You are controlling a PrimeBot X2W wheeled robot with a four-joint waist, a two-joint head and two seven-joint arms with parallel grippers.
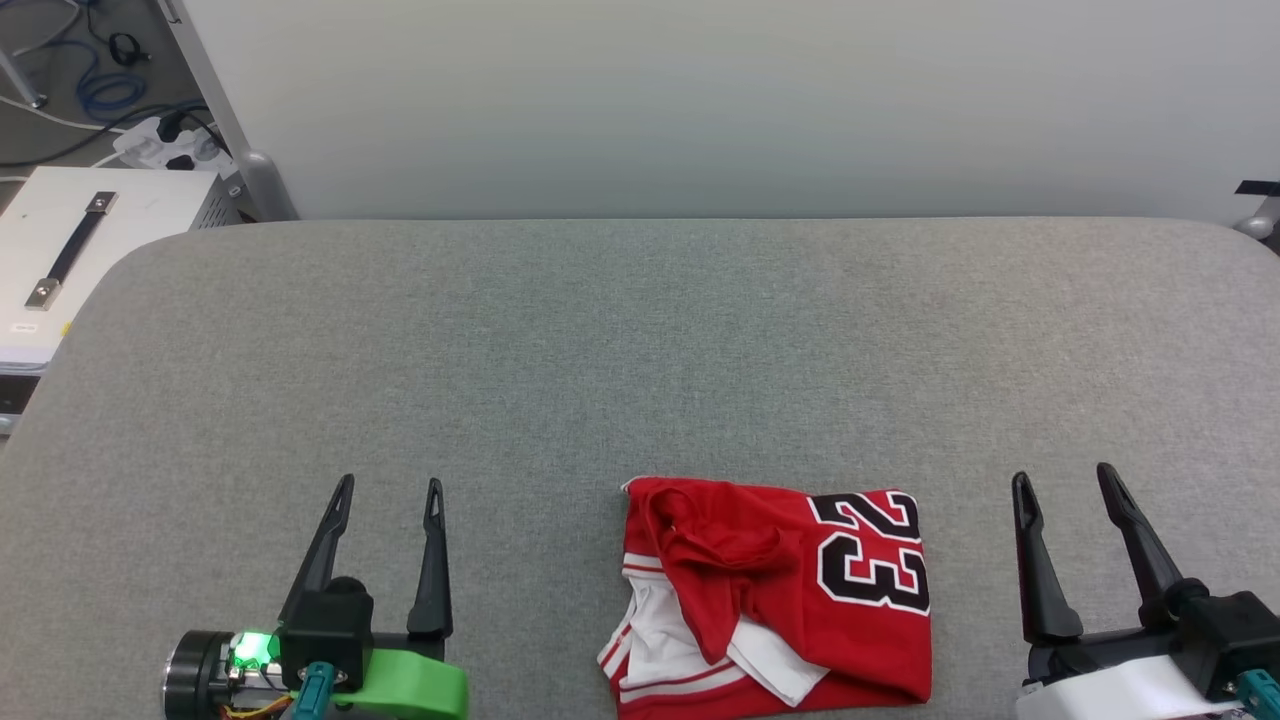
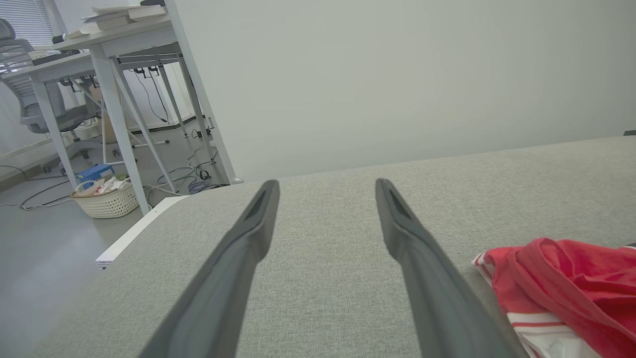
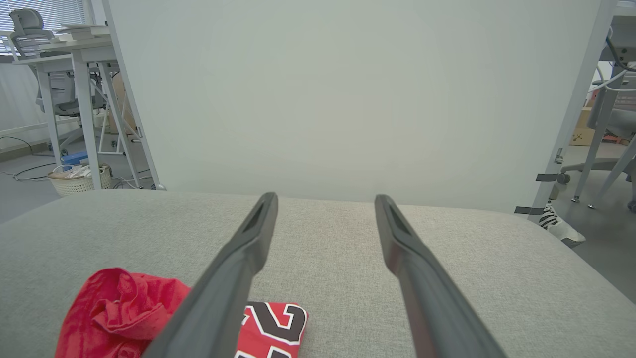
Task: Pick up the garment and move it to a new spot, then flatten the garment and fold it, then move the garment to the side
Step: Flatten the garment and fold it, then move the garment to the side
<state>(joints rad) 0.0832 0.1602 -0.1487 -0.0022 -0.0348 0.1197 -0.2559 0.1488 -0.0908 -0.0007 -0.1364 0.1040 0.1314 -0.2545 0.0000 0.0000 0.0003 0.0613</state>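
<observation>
The garment (image 1: 775, 600) is folded over itself, so its lower layers are hidden, and the head view's bottom edge cuts off its hem. In the right wrist view, one finger of the right gripper (image 3: 325, 198) covers part of the number. The bottom edge also crops the garment there and crops both the right gripper's body and that of the left gripper (image 1: 391, 482) in the head view.

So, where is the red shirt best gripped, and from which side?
Probably the crumpled red bunch at the far left corner of the shirt, from above with the left pincer, which is open and nearer. That bunch stands up from the grey table, so it is easy to pinch; the numbered side lies flat.
</observation>
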